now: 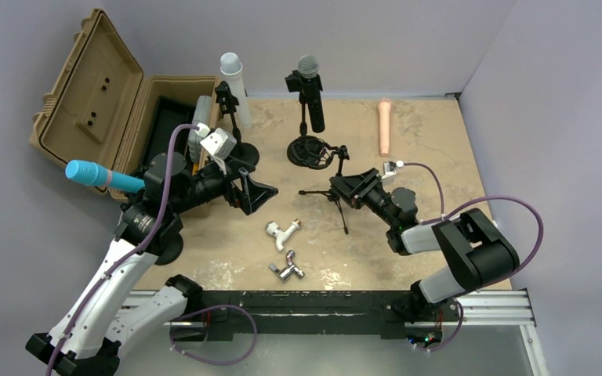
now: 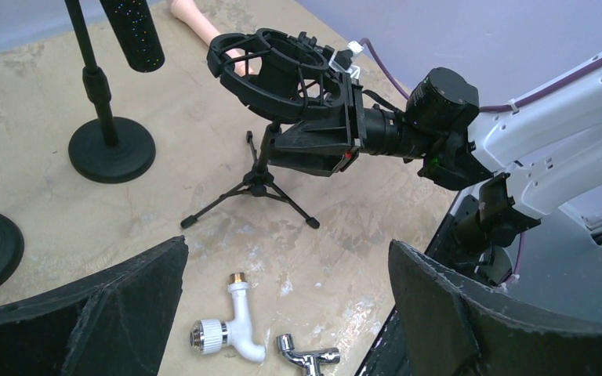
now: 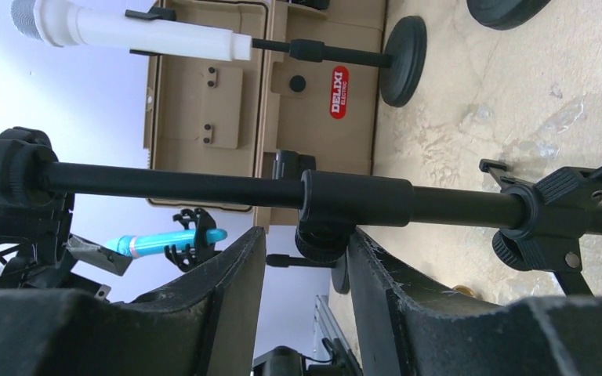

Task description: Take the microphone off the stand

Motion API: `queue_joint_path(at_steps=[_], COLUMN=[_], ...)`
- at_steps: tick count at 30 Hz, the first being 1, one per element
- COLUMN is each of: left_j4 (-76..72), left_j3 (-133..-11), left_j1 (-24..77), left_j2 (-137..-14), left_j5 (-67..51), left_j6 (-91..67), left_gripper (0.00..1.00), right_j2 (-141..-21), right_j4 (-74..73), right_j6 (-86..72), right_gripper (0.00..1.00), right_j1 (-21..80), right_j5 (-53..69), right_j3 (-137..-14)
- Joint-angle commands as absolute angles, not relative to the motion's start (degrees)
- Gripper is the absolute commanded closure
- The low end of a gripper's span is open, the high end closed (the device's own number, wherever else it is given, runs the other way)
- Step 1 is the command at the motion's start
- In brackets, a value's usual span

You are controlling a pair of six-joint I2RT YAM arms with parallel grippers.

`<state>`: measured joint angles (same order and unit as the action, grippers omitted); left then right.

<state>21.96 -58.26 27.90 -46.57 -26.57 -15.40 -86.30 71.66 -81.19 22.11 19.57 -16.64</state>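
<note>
A small black tripod stand (image 1: 331, 194) with an empty shock mount (image 2: 270, 66) stands mid-table. My right gripper (image 1: 349, 186) is closing on its pole (image 3: 204, 186), fingers either side of the pole's knob (image 3: 321, 239). A black microphone (image 1: 311, 94) sits in a round-based stand behind it. A white microphone (image 1: 231, 74) and a blue microphone (image 1: 102, 176) sit in other stands at the left. A peach microphone (image 1: 384, 125) lies loose on the table at the back right. My left gripper (image 1: 255, 196) is open and empty, above the table left of the tripod.
An open tan case (image 1: 94, 102) stands at the back left. A white tap (image 1: 282, 233) and a chrome tap (image 1: 288, 270) lie on the table below my left gripper. Round stand bases (image 2: 112, 149) sit behind the tripod.
</note>
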Motion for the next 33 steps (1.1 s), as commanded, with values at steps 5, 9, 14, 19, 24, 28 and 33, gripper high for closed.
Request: queue_joint_path(at_steps=[5,9,14,19,24,28,33], left_j4=[20.74,20.82,20.89,21.08,21.14,21.41,22.05], left_j3=[-59.24,-59.28,-59.24,-59.32,-59.35,-59.43,-59.75], left_j1=[28.30,28.30,28.37,28.47,28.65,28.82,28.90], left_j2=[-46.45,-46.44,-46.29,-46.27,-46.15,-46.15,-46.79], left_j5=[-26.21,-26.11,-25.94,-25.58,-25.58,-24.99,-24.52], left_j6=[-14.41,-14.33,-14.24,-14.24,-14.24,-13.99,-13.80], left_gripper=[0.04,0.04,0.04,0.04,0.04,0.04,0.04], right_j2=[-87.43,-87.56,-85.87,-85.74,-90.15,-93.35,-94.37], right_j4=[73.76,72.49,64.31,50.92,40.10,32.20,14.25], right_j6=[-83.03,-82.44,-77.32,-63.37,-51.64,-43.21,-31.19], right_gripper=[0.63,0.83,1.00,1.00,1.00,1.00,1.00], right_j1=[22.35,22.29,22.33,22.23,21.28,20.02,19.95], right_j5=[16.30,16.13,16.36,19.44,24.53,27.03,16.89], right_j3=[-18.63,-18.75,-20.53,-25.66,-30.63,-34.68,-44.05])
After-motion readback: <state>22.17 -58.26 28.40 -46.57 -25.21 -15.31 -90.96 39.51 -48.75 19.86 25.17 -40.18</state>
